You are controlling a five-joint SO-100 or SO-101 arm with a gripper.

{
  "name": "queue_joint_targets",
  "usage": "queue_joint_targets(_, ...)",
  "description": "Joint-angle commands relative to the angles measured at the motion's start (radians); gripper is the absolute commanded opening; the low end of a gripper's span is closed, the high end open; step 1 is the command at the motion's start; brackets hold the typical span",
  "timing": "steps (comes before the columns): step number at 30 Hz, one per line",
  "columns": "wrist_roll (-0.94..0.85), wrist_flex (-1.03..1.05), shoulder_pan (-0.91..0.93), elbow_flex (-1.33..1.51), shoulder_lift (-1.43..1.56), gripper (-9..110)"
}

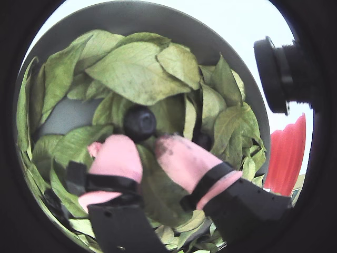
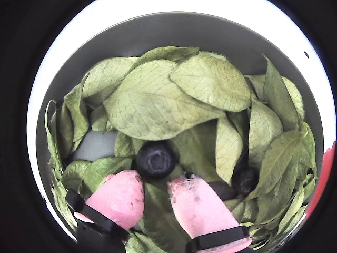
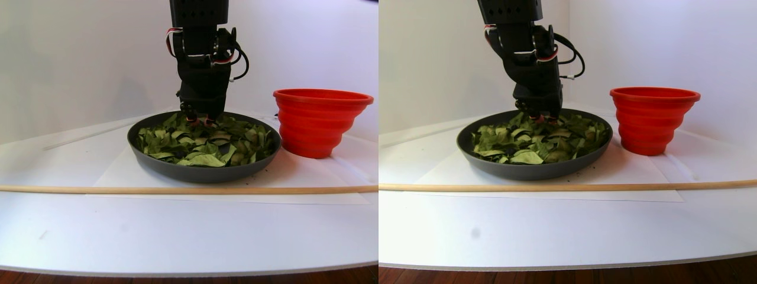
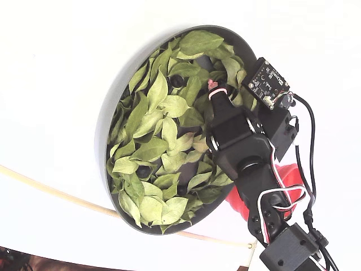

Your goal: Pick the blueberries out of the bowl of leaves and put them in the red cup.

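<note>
My gripper (image 1: 143, 141) stands open low over the dark grey bowl (image 1: 131, 16), its pink fingertips (image 2: 120, 196) resting among the green leaves (image 2: 158, 108). One of the blueberries (image 2: 156, 159) lies just ahead of the gap between the tips. A second blueberry (image 2: 245, 180) sits half under leaves to the right of the right finger. The fixed view shows the gripper (image 4: 214, 87) near the bowl's upper rim, a berry (image 4: 176, 81) beside it and another (image 4: 144, 170) lower in the leaves. The red cup (image 3: 319, 121) stands right of the bowl (image 3: 204, 171).
A thin wooden rod (image 3: 177, 190) lies across the white table in front of the bowl. A white sheet (image 3: 118, 171) lies under the bowl. In the fixed view the arm covers most of the red cup (image 4: 290, 174). A camera lens (image 1: 279, 74) juts in at the right.
</note>
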Motion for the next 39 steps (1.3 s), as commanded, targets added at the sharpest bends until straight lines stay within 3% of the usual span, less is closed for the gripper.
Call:
queue_joint_targets(1,0.006,0.009,0.008,-0.005,0.149,9)
queue_joint_targets(12,-0.002,0.044,0.020,0.005,0.199,9)
queue_joint_targets(17,-0.026,-0.018,0.028,-0.009,0.138,15)
queue_joint_targets(39,-0.009,-0.041,0.012,-0.087,0.006,15)
